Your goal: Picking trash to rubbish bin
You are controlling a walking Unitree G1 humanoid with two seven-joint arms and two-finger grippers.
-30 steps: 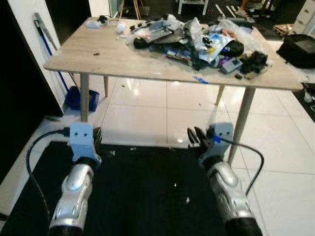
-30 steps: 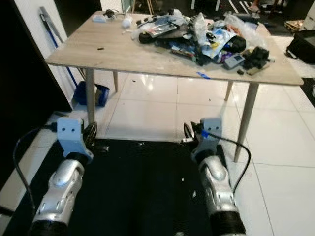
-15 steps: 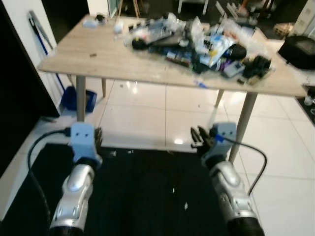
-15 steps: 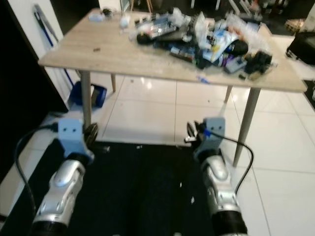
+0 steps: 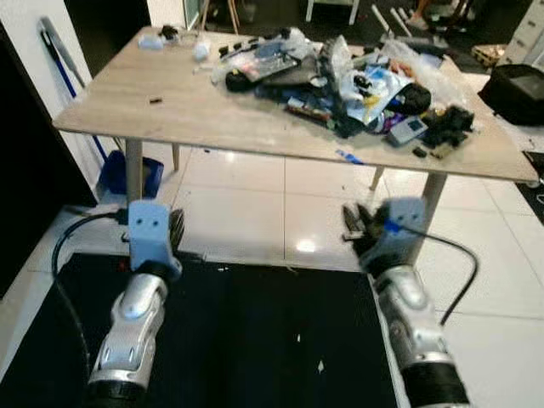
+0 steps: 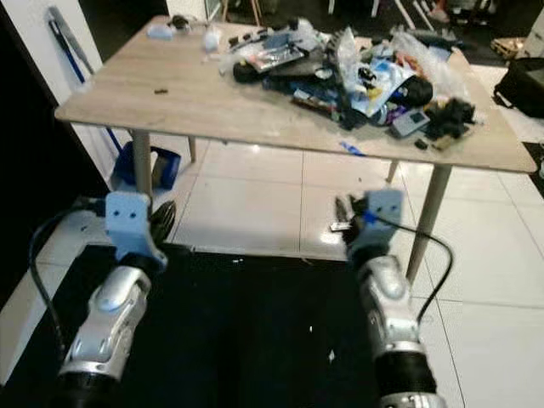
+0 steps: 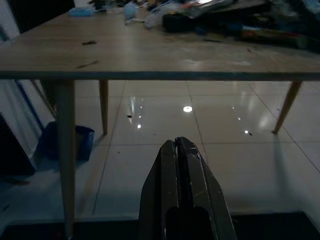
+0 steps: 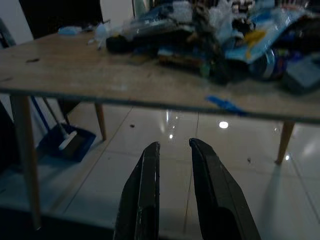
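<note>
A heap of trash (image 5: 340, 72), made of wrappers, plastic bags and small dark items, covers the far right half of a light wooden table (image 5: 153, 110). A scrap of blue tape (image 5: 347, 156) lies near the table's front edge. Both arms are held low in front of the table, a little above the height of its top. My left gripper (image 7: 176, 141) is shut with nothing in it and points level, toward the space over the table. My right gripper (image 8: 174, 144) is open and empty, and points level too.
A black mat (image 5: 255, 340) covers the floor under my arms, with white tiles (image 5: 255, 204) beyond it. A blue dustpan (image 5: 115, 174) and a broom handle (image 5: 64, 64) stand by the left wall. A black bag (image 5: 514, 89) sits on the floor at the far right.
The whole view has shifted and the table looks nearer, so the camera has moved. Both arms are held a little higher and further forward. The fingers stand as before.
</note>
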